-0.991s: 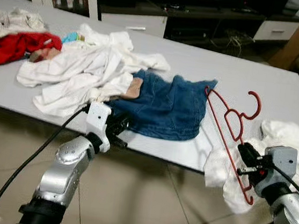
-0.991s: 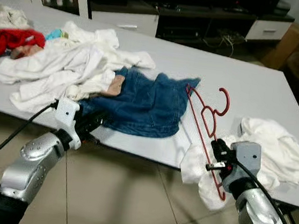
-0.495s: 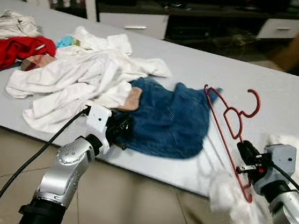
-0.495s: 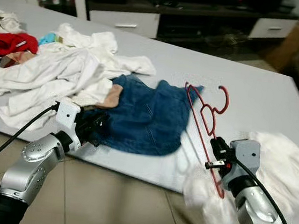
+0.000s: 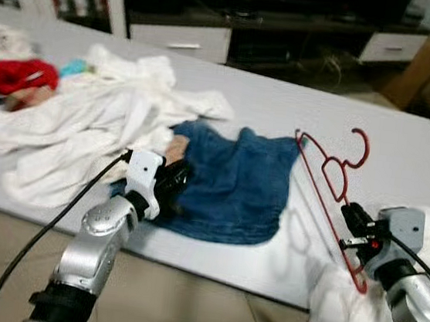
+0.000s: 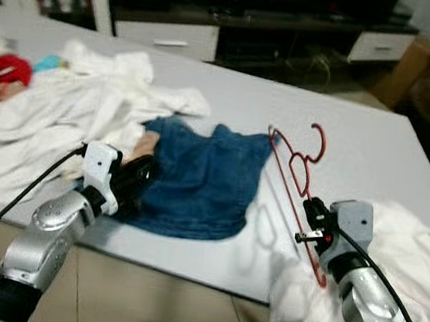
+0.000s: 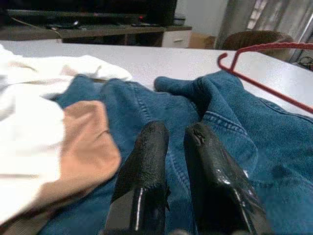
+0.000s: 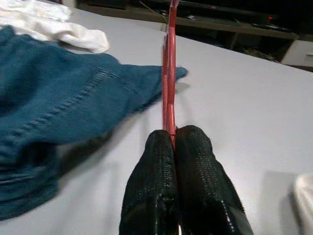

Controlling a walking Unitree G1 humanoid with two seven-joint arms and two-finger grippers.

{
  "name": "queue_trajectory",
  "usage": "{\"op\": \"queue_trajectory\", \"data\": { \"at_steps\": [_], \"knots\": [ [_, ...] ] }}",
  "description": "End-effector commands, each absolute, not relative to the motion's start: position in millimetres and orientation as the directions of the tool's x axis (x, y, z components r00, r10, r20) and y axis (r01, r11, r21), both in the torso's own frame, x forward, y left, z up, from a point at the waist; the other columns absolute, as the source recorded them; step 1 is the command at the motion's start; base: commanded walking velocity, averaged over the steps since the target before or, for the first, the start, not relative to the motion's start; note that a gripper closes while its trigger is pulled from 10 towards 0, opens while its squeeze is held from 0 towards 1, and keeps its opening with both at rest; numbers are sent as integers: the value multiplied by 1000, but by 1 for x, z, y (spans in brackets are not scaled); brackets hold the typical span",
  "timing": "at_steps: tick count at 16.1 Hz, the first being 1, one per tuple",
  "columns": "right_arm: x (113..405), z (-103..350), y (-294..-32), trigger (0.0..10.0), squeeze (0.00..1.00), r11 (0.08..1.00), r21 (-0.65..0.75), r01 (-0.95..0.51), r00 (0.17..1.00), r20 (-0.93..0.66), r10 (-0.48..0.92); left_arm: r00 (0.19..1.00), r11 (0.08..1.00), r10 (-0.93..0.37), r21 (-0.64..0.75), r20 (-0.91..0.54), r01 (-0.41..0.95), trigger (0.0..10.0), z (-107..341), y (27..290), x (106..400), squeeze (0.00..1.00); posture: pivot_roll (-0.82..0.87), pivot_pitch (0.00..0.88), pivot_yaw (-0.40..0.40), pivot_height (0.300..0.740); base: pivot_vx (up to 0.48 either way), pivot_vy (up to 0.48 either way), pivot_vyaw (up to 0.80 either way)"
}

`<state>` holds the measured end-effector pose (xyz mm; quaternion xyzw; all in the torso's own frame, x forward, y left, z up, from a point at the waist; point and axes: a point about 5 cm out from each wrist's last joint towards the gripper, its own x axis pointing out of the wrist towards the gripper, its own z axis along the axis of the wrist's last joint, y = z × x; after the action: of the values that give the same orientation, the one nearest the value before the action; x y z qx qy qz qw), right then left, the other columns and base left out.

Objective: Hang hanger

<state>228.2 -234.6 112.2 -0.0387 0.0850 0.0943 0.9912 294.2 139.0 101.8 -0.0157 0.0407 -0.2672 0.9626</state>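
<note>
A red hanger (image 5: 321,190) stands tilted above the table's right part, hook up and away from me. My right gripper (image 5: 350,224) is shut on one of its shoulder arms, and in the right wrist view the red bar (image 8: 170,73) runs out from between the closed fingertips (image 8: 161,142). Blue jeans (image 5: 236,183) lie crumpled on the grey table (image 5: 402,151) just left of the hanger. My left gripper (image 5: 176,178) hovers over the jeans' near left edge. In the left wrist view its fingers (image 7: 146,156) lie close together over the denim, holding nothing.
A pile of white clothes (image 5: 87,123) and a red garment (image 5: 14,80) cover the table's left side. Another white cloth (image 5: 383,320) hangs off the near right edge under my right arm. A dark low cabinet (image 5: 292,30) stands beyond the table.
The camera has shifted and the scene is blurred. My left gripper has come forward over the jeans' edge. The right gripper keeps its hold on the hanger at about the same height.
</note>
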Motion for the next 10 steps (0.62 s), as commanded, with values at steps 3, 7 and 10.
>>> {"op": "queue_trajectory", "data": {
  "at_steps": [3,7,10],
  "knots": [
    [227,116,-235,10000,0,977,-72,-199,969,-161,185,813,815,-572,42,-105,578,10000,100,136,292,0,-76,0,-44,740,0,0,0],
    [229,117,-234,10000,0,977,-72,-202,969,-160,188,755,741,-634,145,-167,655,10000,107,152,299,0,-72,0,-44,740,0,0,0],
    [228,116,-233,10000,0,976,-70,-204,968,-160,191,640,604,-716,212,-279,768,10000,109,163,299,0,-71,0,-46,740,0,0,0]
  ]
}}
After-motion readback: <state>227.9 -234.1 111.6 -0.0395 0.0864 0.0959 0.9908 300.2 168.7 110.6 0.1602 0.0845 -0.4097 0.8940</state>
